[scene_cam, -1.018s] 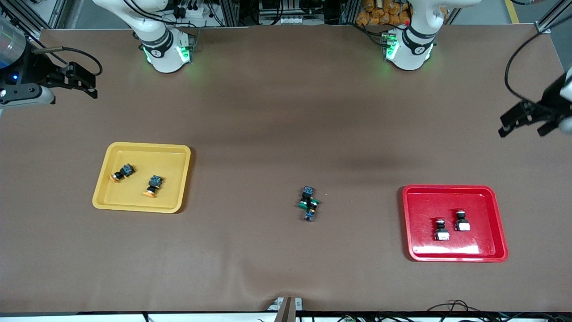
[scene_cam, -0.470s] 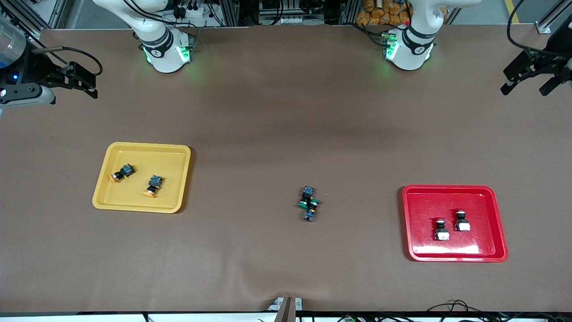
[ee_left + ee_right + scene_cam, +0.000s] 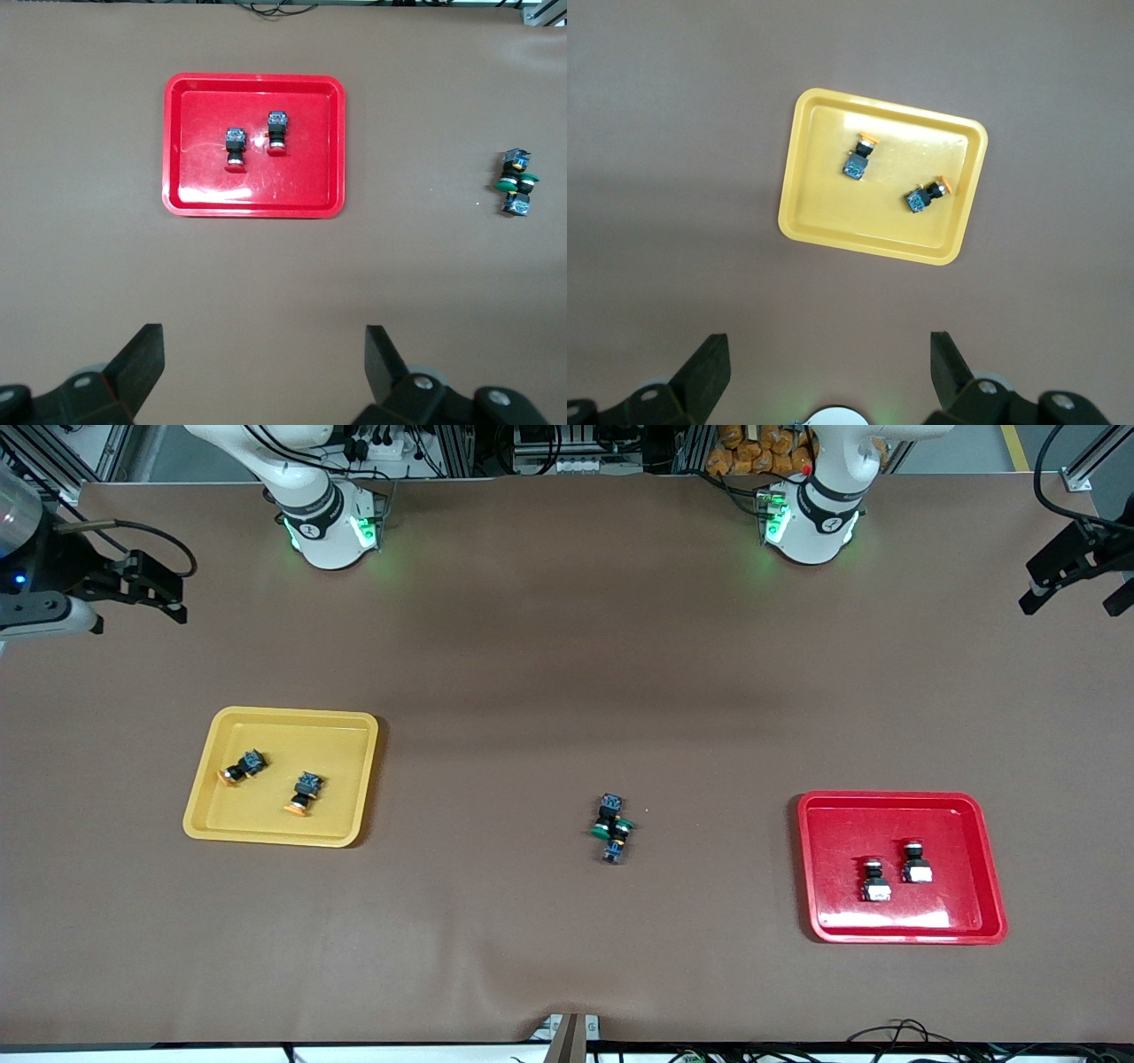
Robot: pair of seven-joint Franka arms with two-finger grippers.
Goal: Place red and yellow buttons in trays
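Yellow tray [image 3: 280, 777] toward the right arm's end of the counter [image 3: 567, 646], holding two orange-yellow-capped buttons lying on their sides, apart from each other: one [image 3: 242, 767] closer to that end, the other [image 3: 304, 792] slightly nearer the front camera. Red tray [image 3: 900, 866] toward the left arm's end, holding two red-capped buttons [image 3: 875, 881] [image 3: 916, 864] just beside each other; red caps hard to make out from the front, plain in the left wrist view [image 3: 235, 149] [image 3: 277, 133]. Between the trays, directly on the counter, two green-capped switches [image 3: 612, 828] pressed together; exact contact not resolvable.

Left tool [image 3: 1079, 576] up in the air at the counter's edge, cut off by the frame in the front view; fingers spread wide, nothing held. Right tool [image 3: 146, 591] aloft at the counter's right-arm end, fingers likewise wide apart and empty; arm body cropped. Fingers visible to their tips in both wrist views.
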